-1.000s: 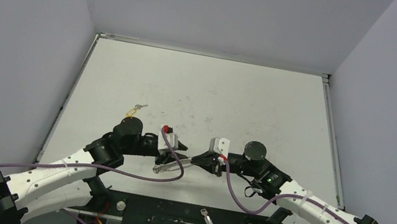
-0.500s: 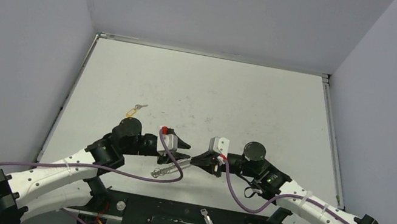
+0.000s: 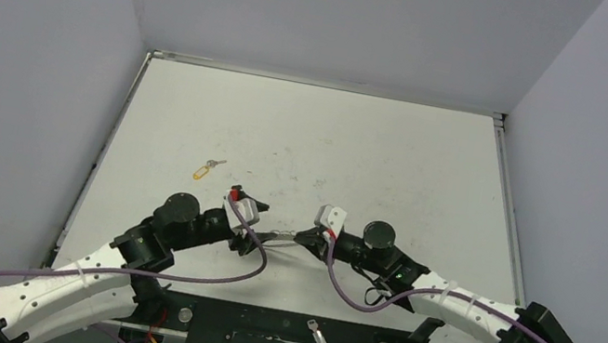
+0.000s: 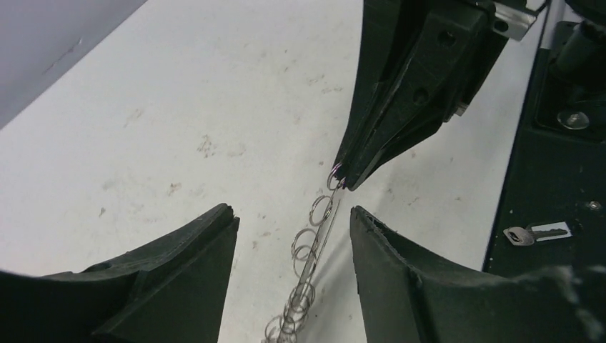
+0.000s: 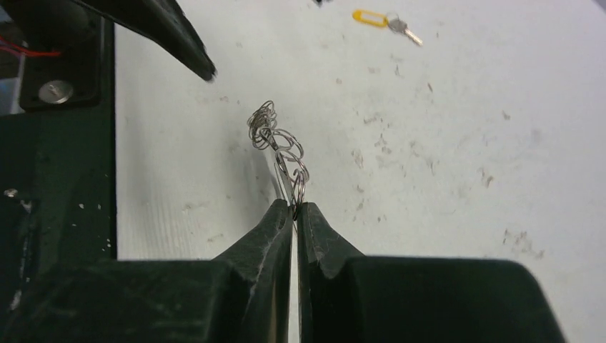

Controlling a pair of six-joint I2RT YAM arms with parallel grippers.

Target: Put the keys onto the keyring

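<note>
The keyring (image 3: pixel 275 239), a chain of small silver rings with a thin metal strip, hangs between the two grippers well above the table. My right gripper (image 5: pixel 295 208) is shut on its end ring; the chain (image 5: pixel 274 137) trails away from the tips. In the left wrist view the chain (image 4: pixel 309 251) runs between the fingers of my left gripper (image 4: pixel 290 212), which stands open and touches nothing. The right gripper's tip (image 4: pixel 341 179) pinches the top ring there. One key with a yellow tag (image 3: pixel 204 170) lies on the table behind the left arm. A plain silver key (image 3: pixel 315 331) rests on the black base plate.
The black base plate (image 3: pixel 270 340) runs along the near edge between the arm bases. Purple cables (image 3: pixel 251 261) loop from both wrists over the near table. The yellow-tagged key (image 5: pixel 379 18) shows at the top of the right wrist view. Grey walls close in three sides.
My left gripper has opened and drawn back to the left, releasing the keyring. The right gripper, still shut on the ring, has moved down and slightly away from the near edge.
</note>
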